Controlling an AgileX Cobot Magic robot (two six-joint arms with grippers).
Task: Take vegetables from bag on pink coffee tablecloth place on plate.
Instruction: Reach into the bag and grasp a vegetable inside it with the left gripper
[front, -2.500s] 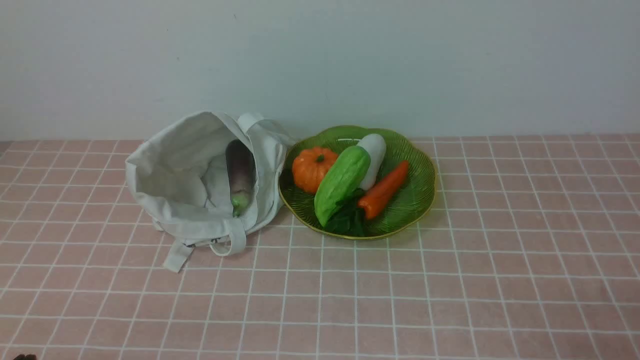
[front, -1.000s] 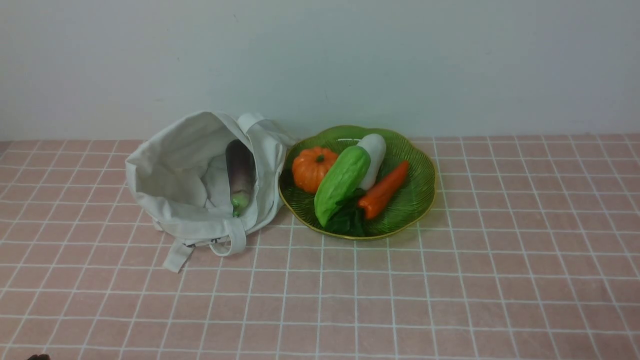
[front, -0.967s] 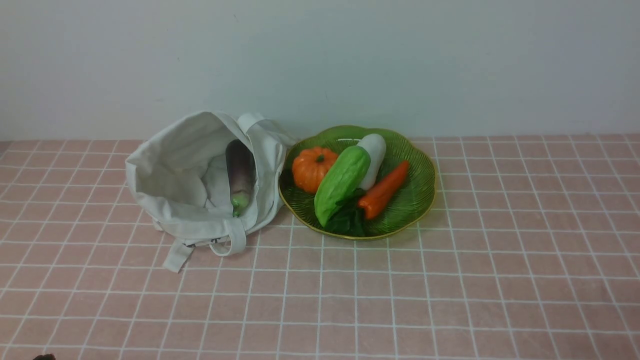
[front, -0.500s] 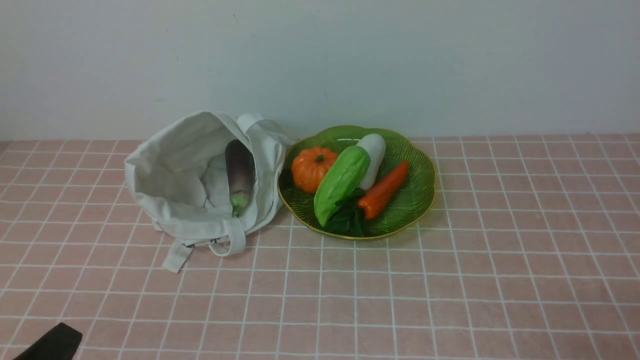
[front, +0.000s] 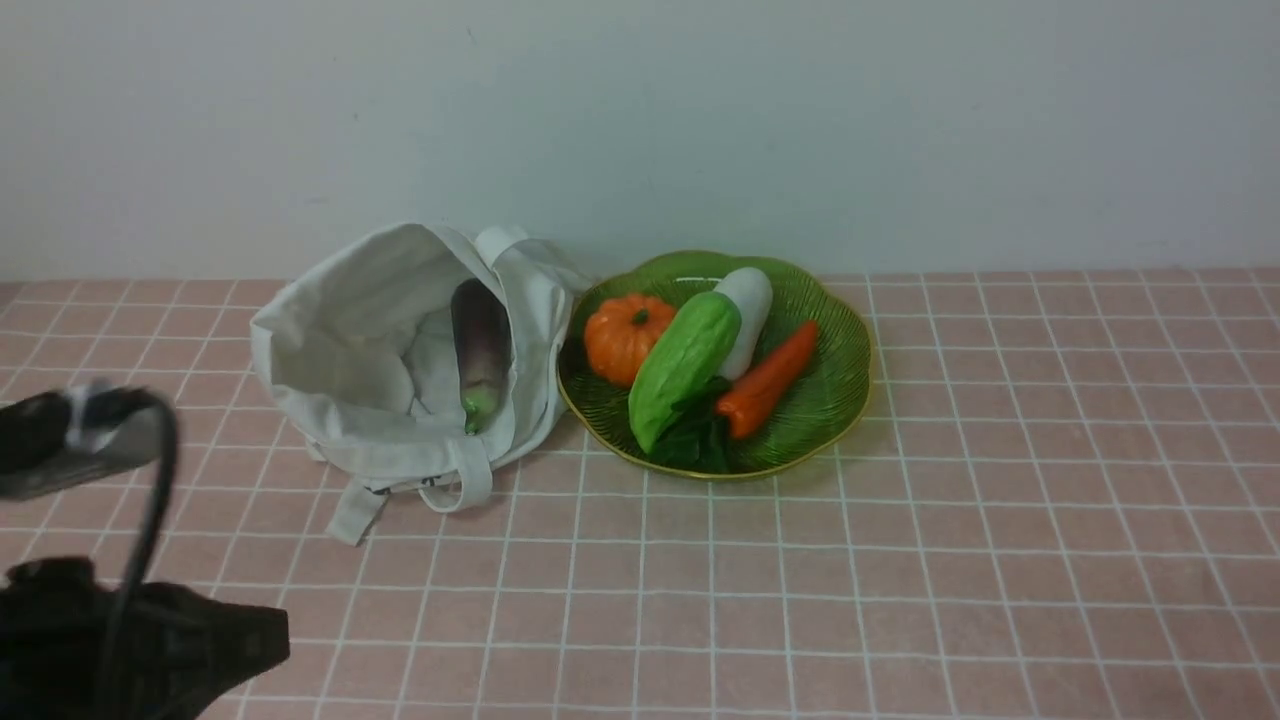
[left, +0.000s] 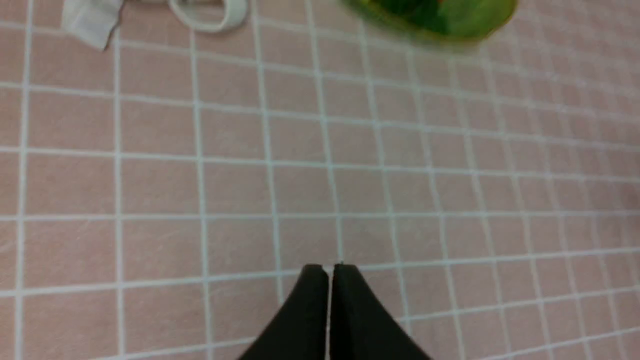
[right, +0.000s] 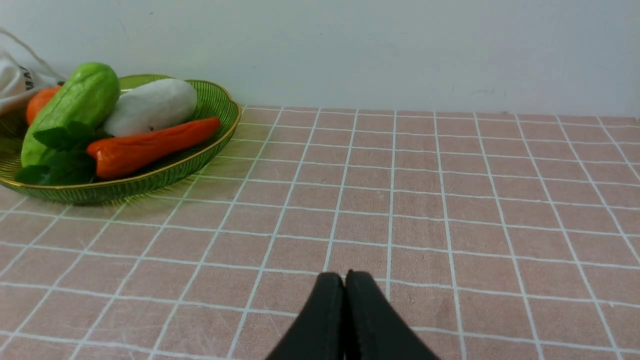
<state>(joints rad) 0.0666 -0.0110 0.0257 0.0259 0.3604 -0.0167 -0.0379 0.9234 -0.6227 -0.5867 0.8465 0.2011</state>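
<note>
Eggplant (front: 481, 345): in the bag (front: 355, 435), lying along the plate-side wall, stem end toward the bag's mouth; not moved out.
Bag: on its side on the pink tablecloth (front: 950, 600), mouth open, beside the plate (front: 865, 395).
Plate: pumpkin (front: 628, 338), green gourd (front: 685, 365), white vegetable (front: 748, 310), carrot (front: 768, 380) and dark leaves (front: 692, 440) on it.
Progress: looks nearly done; eggplant is the only vegetable I can see left in the bag. Left to do: grasp, lift, set on plate.
Left fingers (left: 331, 270): pressed together, nothing between them, well apart from bag. Will need spreading before the grasp.
Right fingers (right: 344, 280): pressed together, nothing held, over the cloth.
Change vs earlier frame: left arm (front: 130, 640) now well into front view; half a second ago only a dark tip showed. Bag, eggplant, plate load: same.
</note>
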